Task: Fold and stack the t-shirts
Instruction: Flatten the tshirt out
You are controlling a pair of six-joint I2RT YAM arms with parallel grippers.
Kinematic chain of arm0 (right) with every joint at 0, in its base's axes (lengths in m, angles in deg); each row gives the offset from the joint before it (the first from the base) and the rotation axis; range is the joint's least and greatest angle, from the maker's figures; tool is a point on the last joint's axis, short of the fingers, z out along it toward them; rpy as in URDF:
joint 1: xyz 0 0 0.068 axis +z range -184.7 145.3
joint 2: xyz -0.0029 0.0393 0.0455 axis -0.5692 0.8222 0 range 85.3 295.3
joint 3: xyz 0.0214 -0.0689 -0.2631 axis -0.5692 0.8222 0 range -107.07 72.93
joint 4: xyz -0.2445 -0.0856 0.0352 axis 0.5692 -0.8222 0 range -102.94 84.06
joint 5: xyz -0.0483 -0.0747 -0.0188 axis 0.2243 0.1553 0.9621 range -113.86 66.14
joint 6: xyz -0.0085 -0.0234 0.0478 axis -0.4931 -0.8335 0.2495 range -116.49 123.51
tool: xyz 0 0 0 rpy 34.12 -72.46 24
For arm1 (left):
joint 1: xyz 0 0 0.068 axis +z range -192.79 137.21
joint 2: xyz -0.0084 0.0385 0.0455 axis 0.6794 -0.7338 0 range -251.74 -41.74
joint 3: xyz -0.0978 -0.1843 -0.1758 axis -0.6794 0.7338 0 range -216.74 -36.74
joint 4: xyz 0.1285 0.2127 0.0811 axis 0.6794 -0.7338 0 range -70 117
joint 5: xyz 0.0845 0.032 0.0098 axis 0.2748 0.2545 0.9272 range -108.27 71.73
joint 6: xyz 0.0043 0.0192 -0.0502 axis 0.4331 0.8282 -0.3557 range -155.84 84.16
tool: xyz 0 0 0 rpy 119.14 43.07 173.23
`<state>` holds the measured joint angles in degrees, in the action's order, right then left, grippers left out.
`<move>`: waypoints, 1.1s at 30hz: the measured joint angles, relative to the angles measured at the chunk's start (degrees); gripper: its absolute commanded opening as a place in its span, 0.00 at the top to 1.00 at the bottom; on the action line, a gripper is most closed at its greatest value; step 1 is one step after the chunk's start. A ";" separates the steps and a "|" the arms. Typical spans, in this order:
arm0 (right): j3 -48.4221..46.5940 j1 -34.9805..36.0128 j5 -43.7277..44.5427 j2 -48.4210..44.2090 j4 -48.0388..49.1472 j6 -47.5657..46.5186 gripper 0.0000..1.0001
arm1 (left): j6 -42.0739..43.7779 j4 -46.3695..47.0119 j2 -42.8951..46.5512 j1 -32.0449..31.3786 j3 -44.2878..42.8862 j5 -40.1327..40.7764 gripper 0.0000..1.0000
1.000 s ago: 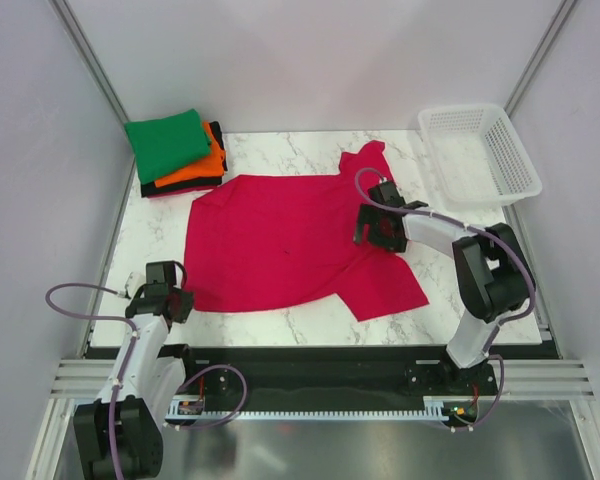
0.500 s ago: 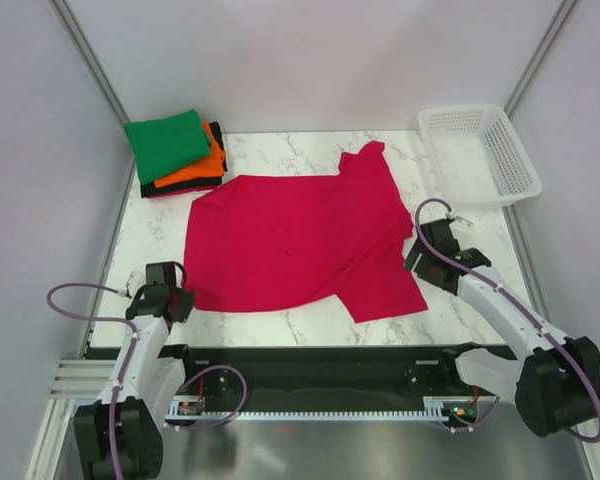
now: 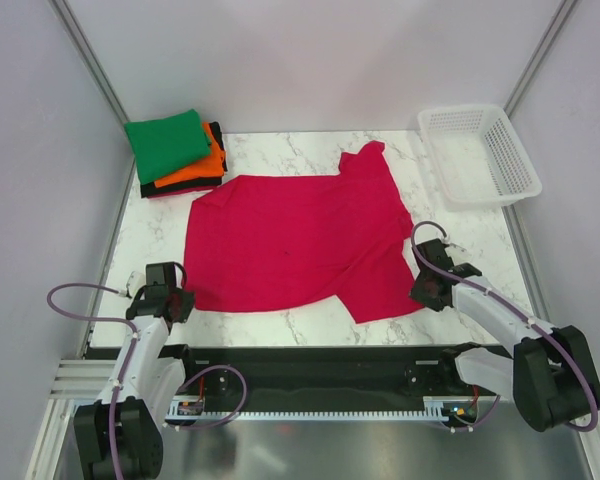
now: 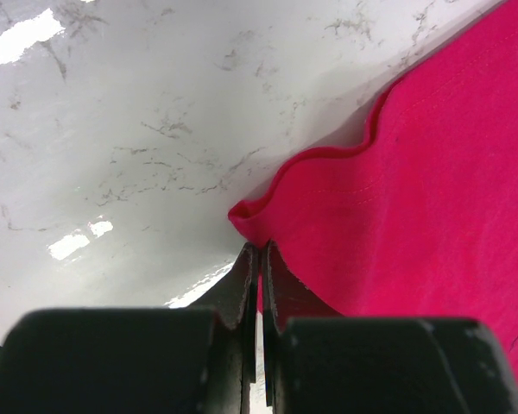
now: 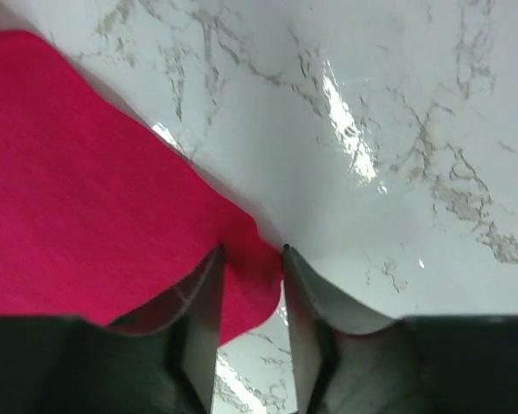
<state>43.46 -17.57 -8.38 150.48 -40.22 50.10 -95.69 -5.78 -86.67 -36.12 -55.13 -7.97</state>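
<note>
Lower left, the left gripper (image 4: 257, 252) is pinched tight on the crimson shirt (image 3: 290, 235) at its hem corner. Lower right, the right gripper (image 5: 250, 259) straddles another corner, jaws half apart and not yet gripping — that thin edge could slip free, skewing the fold. The shirt lies flat mid-frame, the folded stack (image 3: 175, 155) upper left.
</note>
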 measured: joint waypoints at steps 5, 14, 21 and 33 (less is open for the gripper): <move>0.79 0.00 -0.83 -0.55 2.58 -0.02 0.90 | 0.00 0.00 -0.02 0.00 0.00 0.00 0.98; 0.17 0.02 -5.81 -5.64 -1.70 0.24 1.00 | 4.28 -0.98 0.94 0.00 -2.54 -3.89 0.98; -10.19 0.07 -8.61 -18.29 -12.72 0.87 1.00 | 8.11 -5.25 3.65 -0.02 -14.97 -9.66 0.98; -19.30 0.13 -9.68 -34.91 -31.93 1.90 1.00 | 12.59 -21.62 7.69 0.00 -23.30 -13.94 0.98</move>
<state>24.16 -17.44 -18.06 115.58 -72.16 52.00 -83.10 -27.39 -78.98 -36.12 -78.43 -21.91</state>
